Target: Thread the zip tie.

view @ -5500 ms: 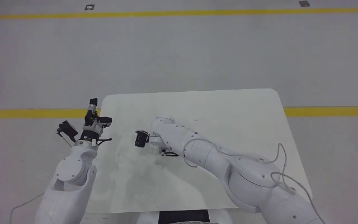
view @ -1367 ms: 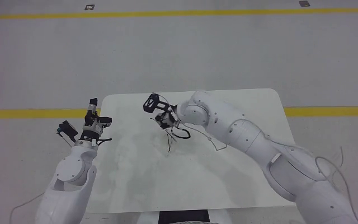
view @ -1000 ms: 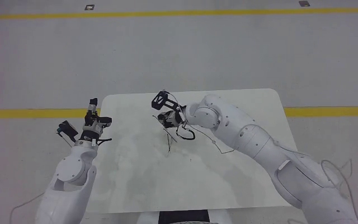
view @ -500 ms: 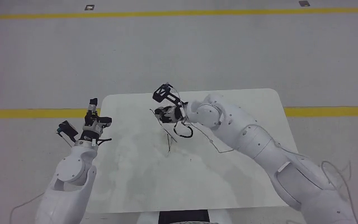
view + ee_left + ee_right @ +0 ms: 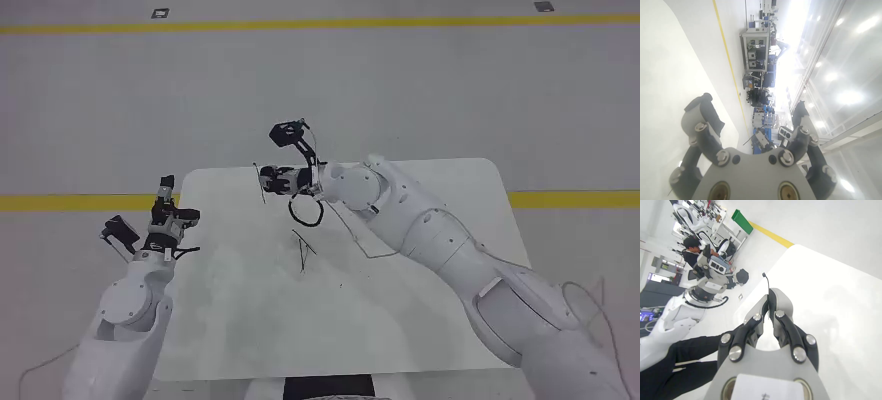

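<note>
This is a robotics lab in a factory-like hall, where a white bench [image 5: 250,320] stands on a pale floor [image 5: 400,90] marked with yellow lines [image 5: 400,22]. Around it are a metal rack [image 5: 755,51] of electronics, black office chairs [image 5: 758,95] and a green bin [image 5: 742,224], under a high roof with rows of ceiling lights [image 5: 848,96].
</note>
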`<state>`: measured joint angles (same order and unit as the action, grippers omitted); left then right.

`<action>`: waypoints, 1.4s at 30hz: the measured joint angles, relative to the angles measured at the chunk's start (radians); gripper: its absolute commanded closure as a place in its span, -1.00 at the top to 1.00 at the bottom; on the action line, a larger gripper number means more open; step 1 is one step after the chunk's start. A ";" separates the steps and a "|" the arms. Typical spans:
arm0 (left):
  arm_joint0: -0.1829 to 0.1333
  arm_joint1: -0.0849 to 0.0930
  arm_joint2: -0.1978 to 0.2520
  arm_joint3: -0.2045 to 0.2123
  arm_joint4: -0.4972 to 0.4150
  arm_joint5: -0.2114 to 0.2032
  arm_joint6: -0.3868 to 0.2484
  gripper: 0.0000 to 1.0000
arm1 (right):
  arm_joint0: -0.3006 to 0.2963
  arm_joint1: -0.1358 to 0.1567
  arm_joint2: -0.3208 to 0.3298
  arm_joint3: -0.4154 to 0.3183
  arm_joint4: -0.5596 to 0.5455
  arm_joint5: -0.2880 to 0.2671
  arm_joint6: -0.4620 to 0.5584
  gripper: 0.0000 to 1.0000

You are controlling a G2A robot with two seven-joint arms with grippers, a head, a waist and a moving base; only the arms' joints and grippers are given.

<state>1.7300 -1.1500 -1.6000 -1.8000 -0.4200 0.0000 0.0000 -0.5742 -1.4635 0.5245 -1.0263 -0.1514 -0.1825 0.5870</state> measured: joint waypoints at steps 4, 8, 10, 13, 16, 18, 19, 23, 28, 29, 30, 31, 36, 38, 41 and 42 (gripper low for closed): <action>0.000 0.000 0.000 0.000 0.000 0.000 0.000 1.00 | 0.014 -0.020 -0.001 0.025 0.036 0.021 -0.018 -1.00; 0.000 0.000 0.000 0.000 0.000 0.000 0.000 1.00 | 0.014 -0.019 -0.001 0.024 0.035 0.020 -0.017 -1.00; 0.000 0.000 0.000 0.000 0.000 0.000 0.000 1.00 | 0.014 -0.019 -0.001 0.024 0.035 0.020 -0.017 -1.00; 0.000 0.000 0.000 0.000 0.000 0.000 0.000 1.00 | 0.014 -0.019 -0.001 0.024 0.035 0.020 -0.017 -1.00; 0.000 0.000 0.000 0.000 0.000 0.000 0.000 1.00 | 0.014 -0.019 -0.001 0.024 0.035 0.020 -0.017 -1.00; 0.000 0.000 0.000 0.000 0.000 0.000 0.000 1.00 | 0.007 -0.019 0.003 0.023 0.039 0.023 -0.024 -1.00; 0.000 0.000 0.000 0.000 0.000 0.000 0.000 1.00 | -0.007 -0.019 0.015 0.020 0.056 0.034 -0.043 -1.00; 0.000 0.000 0.000 0.000 0.000 0.000 0.000 1.00 | -0.041 -0.024 0.073 0.029 0.177 0.106 -0.048 -1.00; 0.000 0.000 0.000 0.000 0.000 0.000 0.000 1.00 | -0.052 -0.037 0.119 0.061 0.302 0.167 -0.026 -1.00; 0.000 0.000 0.000 0.000 0.000 0.000 0.000 1.00 | -0.051 -0.040 0.123 0.067 0.313 0.174 -0.026 -1.00; 0.000 0.000 0.000 0.000 0.000 0.000 0.000 1.00 | -0.050 -0.043 0.126 0.073 0.323 0.183 -0.028 -1.00; 0.000 0.000 0.000 0.000 0.000 0.000 0.000 1.00 | -0.049 -0.047 0.131 0.082 0.336 0.193 -0.030 -1.00; 0.000 0.000 0.000 0.000 0.000 0.000 0.000 1.00 | -0.054 -0.063 0.157 0.111 0.417 0.216 -0.023 -1.00; 0.000 0.000 0.000 0.000 0.000 0.000 0.000 1.00 | -0.058 -0.068 0.170 0.121 0.449 0.197 -0.018 -1.00; 0.000 0.000 0.000 0.000 0.000 0.000 0.000 1.00 | -0.060 -0.068 0.175 0.124 0.454 0.187 -0.019 -1.00; 0.000 0.000 0.000 0.000 0.000 0.000 0.000 1.00 | -0.060 -0.068 0.175 0.124 0.453 0.188 -0.019 -1.00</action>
<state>1.7300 -1.1500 -1.6000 -1.8000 -0.4200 0.0000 0.0000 -0.6338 -1.5319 0.6997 -0.9024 0.3018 0.0052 0.5676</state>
